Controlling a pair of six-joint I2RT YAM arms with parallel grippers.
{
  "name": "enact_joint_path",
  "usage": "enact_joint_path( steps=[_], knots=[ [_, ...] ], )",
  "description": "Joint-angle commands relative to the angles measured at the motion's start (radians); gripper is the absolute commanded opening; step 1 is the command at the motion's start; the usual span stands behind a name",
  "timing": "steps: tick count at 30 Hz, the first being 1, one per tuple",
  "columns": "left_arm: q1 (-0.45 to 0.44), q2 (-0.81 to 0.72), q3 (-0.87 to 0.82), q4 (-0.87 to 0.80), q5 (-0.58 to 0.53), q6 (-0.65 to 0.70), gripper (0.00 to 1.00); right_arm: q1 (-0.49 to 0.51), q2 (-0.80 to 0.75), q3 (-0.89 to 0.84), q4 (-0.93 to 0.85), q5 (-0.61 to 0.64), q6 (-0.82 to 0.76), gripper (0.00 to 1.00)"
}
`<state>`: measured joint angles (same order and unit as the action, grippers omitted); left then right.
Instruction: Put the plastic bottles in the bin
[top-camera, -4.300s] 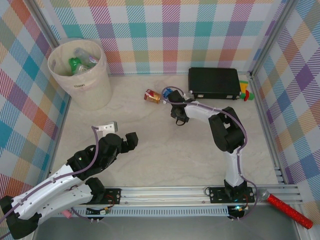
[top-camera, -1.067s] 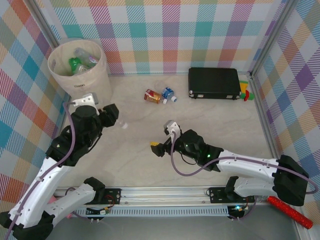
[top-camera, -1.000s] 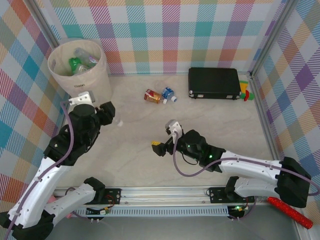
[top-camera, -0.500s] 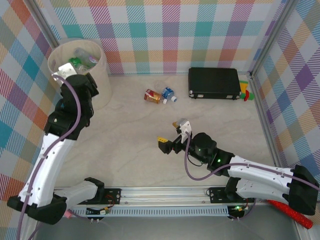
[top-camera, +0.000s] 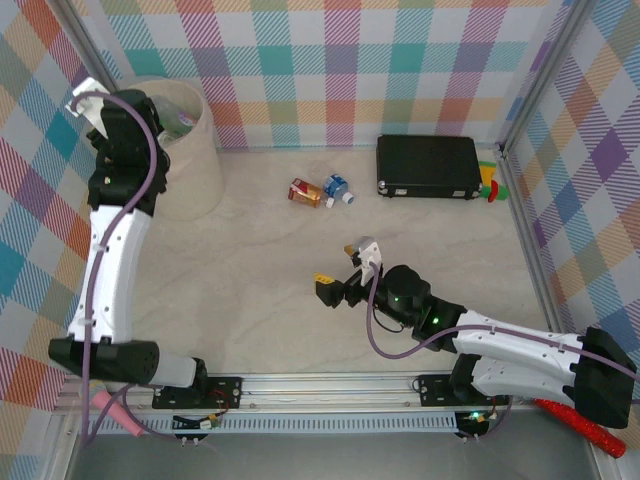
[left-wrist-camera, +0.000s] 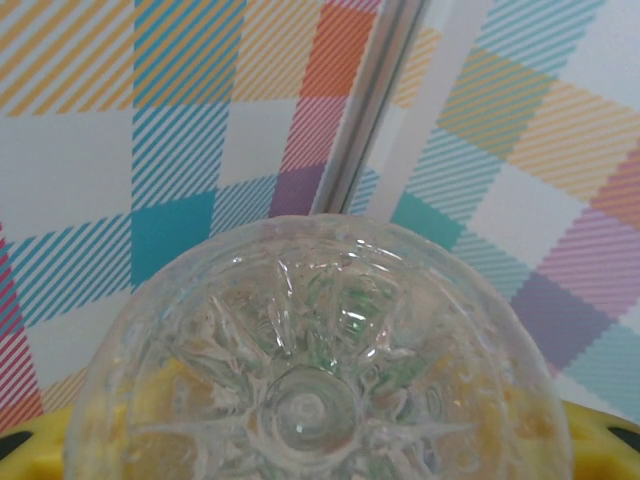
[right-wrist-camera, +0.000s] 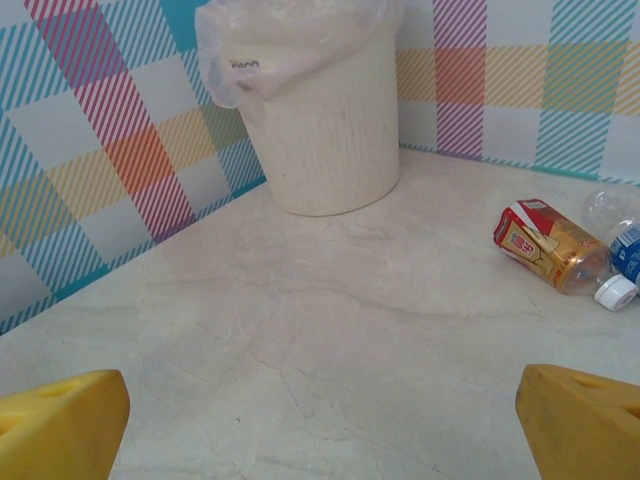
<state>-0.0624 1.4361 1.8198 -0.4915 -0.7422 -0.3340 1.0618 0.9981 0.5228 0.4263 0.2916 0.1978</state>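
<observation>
Well, the pale counter (top-camera: 260, 280) is mostly bare, and the tall cream bin (top-camera: 195, 165) stands in its far left corner with its clear liner folded over the rim, and a few bottles can just be made out inside it. The left arm is raised high beside that bin, and I take it that's so it can drop its load from above. The black case (top-camera: 428, 166) lies flat against the back wall and has no part in this. In the left wrist view, the left gripper (left-wrist-camera: 315, 440) has its jaws partly closed round a clear bottle (left-wrist-camera: 320, 330), with yellow pads just showing at either side. The bottle's moulded base faces the camera, so its long axis runs straight out along the fingers. Its cap end points away toward the checked wall, hidden behind the base. The right gripper (right-wrist-camera: 320, 430) hangs well above the middle of the counter with its jaws spread wide and nothing between them. It faces toward the bin, with the leftover bottles off to the right, but its open jaws look like readiness for the next pick. Those two lie on their sides near the back: a brown bottle (right-wrist-camera: 550, 245) with its long axis roughly left to right, and touching it a blue-labelled bottle (top-camera: 338, 187). A white cap sits where they meet, and I can't tell whose.
</observation>
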Motion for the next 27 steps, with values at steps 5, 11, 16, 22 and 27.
enact_joint_path(
  steps=[5, 11, 16, 22, 27],
  knots=[
    [0.11, 0.209, 0.224, -0.018, 0.121, -0.104, 0.48, 0.008, 0.029, -0.002, 0.043, 0.008, 0.011, 0.99],
    [0.13, 0.427, 0.465, -0.066, 0.165, -0.064, 0.48, 0.006, 0.057, 0.006, 0.043, 0.013, 0.007, 0.99],
    [0.13, 0.618, 0.691, -0.113, 0.259, -0.008, 0.49, 0.007, 0.067, 0.014, 0.032, 0.028, 0.003, 0.99],
    [0.131, 0.705, 0.749, -0.129, 0.279, 0.013, 0.74, 0.005, 0.113, 0.022, 0.036, 0.035, 0.005, 0.99],
    [0.131, 0.691, 0.747, -0.151, 0.273, 0.01, 1.0, 0.004, 0.124, 0.028, 0.03, 0.035, 0.009, 0.99]
  ],
)
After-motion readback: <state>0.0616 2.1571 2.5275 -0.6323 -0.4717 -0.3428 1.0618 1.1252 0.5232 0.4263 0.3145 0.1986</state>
